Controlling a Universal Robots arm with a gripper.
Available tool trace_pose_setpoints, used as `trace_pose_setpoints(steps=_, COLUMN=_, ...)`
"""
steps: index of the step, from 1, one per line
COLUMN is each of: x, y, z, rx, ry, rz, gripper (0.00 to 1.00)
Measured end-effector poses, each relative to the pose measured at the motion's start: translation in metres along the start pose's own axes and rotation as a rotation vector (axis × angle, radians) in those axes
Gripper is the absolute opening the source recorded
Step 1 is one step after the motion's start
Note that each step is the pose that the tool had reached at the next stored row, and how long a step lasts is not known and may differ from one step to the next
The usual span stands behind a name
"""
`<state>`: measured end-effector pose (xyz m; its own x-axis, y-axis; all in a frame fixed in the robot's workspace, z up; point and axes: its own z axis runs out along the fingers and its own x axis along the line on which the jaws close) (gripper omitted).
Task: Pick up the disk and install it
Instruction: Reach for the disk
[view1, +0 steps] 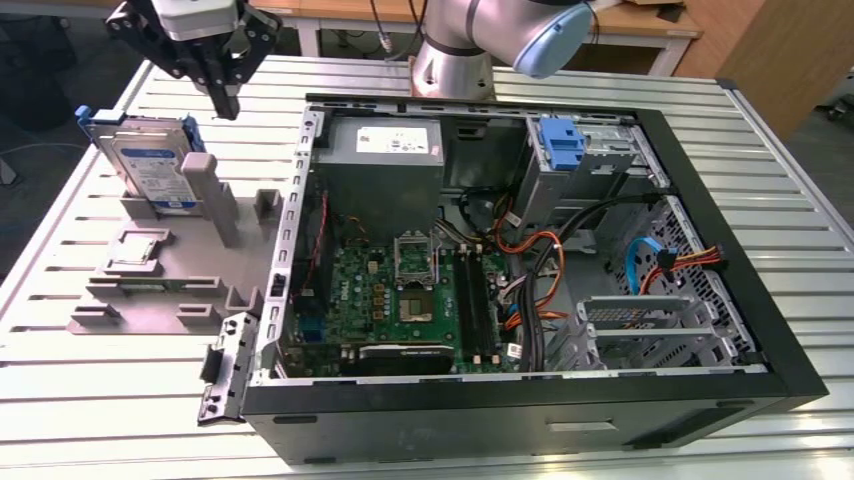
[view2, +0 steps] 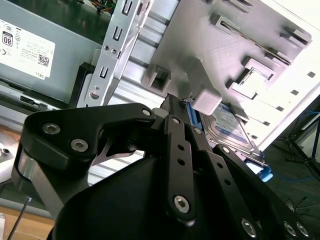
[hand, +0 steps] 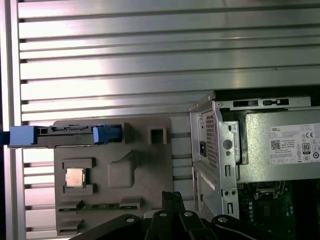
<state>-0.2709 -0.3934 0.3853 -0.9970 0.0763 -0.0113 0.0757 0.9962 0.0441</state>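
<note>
Right, gripper (view1: 227, 106) clenched shut, empty, above the grey holder (view1: 134, 315).
Disk (view1: 150, 168) stands upright in that holder, beside the open computer case (view1: 790, 350); gripper near it, apart.

Exterior view looks down obliquely; both wrist views share the gray fixture (hand: 140, 200) (view2: 200, 45).

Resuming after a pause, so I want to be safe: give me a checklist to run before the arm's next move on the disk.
1. The disk stands on edge in the grey fixture: ok.
2. The gripper holds nothing: ok.
3. Jaws open for a grasp: not ok, they are shut.
4. The gripper lined up over the disk: not ok, it hangs to the exterior view's right of it.
5. A free bay in the computer case: cannot tell.
</note>
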Motion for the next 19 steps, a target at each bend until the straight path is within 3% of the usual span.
trace_pose_setpoints(steps=10, x=0.004, y=-0.0003, z=0.0002, rx=0.0, ry=0.0, rz=0.0, gripper=0.1)
trace_pose_setpoints(steps=19, x=0.0146, y=-0.0011, z=0.0006, rx=0.0, ry=0.0, rz=0.0, gripper=0.1)
